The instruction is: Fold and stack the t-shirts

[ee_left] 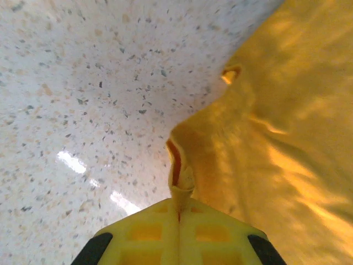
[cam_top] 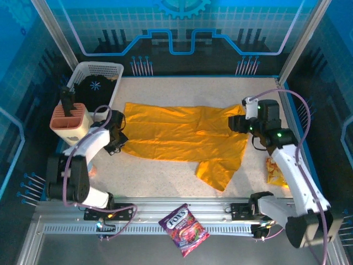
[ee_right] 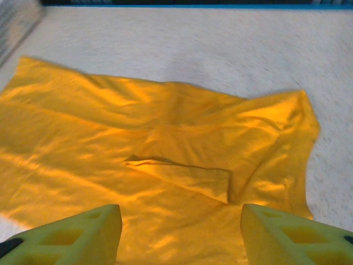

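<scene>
L fingers (ee_left: pixel 146 232) on tee (cam_top: pixel 176 132), prob. lengthwise left-right

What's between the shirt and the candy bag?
Top view: from the shirt toward the candy bag there is a bare strip of table, then the metal rail that the bag partly lies on. Nothing else sits between.

T-shirt (cam_top: pixel 176 132) lies between left tool (cam_top: pixel 119 139) and right tool (cam_top: pixel 235 122); basket (cam_top: pixel 102 64) far left.

White basket (cam_top: pixel 99 65), peach caddy (cam_top: pixel 69 126), purple candy bag (cam_top: pixel 183 229), yellow snack packet (cam_top: pixel 274 172)
</scene>
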Motion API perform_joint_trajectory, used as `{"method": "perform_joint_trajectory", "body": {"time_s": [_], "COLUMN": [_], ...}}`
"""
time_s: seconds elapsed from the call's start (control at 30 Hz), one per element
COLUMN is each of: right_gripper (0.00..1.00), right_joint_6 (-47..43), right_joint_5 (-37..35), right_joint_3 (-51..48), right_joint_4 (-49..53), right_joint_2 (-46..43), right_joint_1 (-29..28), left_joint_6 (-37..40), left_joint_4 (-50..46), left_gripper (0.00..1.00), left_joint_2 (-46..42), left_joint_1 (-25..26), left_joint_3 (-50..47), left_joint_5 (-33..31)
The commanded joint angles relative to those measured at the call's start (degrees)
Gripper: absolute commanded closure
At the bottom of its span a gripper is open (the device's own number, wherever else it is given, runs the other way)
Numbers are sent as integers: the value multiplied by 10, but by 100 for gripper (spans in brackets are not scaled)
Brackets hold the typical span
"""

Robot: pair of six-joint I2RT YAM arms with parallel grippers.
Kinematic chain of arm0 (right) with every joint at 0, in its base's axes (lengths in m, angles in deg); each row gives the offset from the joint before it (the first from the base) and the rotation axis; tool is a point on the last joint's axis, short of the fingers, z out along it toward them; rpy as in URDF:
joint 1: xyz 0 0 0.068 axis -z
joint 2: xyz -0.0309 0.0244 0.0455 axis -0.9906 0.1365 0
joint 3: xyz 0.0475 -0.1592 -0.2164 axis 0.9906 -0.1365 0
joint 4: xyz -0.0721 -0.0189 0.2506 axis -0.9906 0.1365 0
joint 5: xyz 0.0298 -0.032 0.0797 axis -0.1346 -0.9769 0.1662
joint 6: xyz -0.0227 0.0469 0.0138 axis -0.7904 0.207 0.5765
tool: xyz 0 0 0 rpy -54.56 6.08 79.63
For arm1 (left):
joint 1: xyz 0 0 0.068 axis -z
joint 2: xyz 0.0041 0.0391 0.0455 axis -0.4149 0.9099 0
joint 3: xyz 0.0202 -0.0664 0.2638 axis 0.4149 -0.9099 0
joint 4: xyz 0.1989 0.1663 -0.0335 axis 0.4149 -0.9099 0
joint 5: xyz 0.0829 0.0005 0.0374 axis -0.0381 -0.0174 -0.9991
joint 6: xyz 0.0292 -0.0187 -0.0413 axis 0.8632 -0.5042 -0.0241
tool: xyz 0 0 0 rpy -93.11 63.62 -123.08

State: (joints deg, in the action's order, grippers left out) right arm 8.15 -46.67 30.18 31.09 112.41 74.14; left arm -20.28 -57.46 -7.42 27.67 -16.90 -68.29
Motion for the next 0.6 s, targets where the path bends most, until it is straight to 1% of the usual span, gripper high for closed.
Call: {"method": "perform_joint_trajectory", "body": {"time_s": [0.0,0.03,0.1,0.17,0.23,0.3,0.33,0.37,0.43,0.5,0.57], "right_gripper": [37,35,32,32,33,31,30,31,36,41,43], "right_joint_6": [-270,-346,-424,-464,-503,-524,-528,-530,-524,-511,-488], "right_joint_5": [99,83,9,-34,-47,-88,-108,-125,-134,-123,-118], "right_joint_3": [16,18,36,70,95,75,57,33,-20,-70,-127], "right_joint_4": [111,143,200,274,367,431,447,456,434,389,340], "right_joint_2": [-46,-60,-69,-48,-12,14,22,29,35,29,16], "right_joint_1": [-48,-79,-143,-180,-214,-275,-304,-332,-365,-396,-432], "left_joint_6": [19,21,25,27,33,40,43,46,48,49,49], "left_joint_4": [-32,-31,-22,-12,-2,9,12,15,23,32,35], "left_gripper": [100,100,100,100,100,100,100,100,100,100,100], "left_joint_2": [-57,-68,-83,-92,-96,-97,-98,-99,-105,-113,-120], "left_joint_1": [2,3,5,9,11,12,12,12,12,12,12], "left_joint_3": [-18,-22,-34,-43,-52,-60,-62,-65,-72,-79,-83], "left_joint_5": [25,32,45,47,46,47,47,46,49,56,58]}}
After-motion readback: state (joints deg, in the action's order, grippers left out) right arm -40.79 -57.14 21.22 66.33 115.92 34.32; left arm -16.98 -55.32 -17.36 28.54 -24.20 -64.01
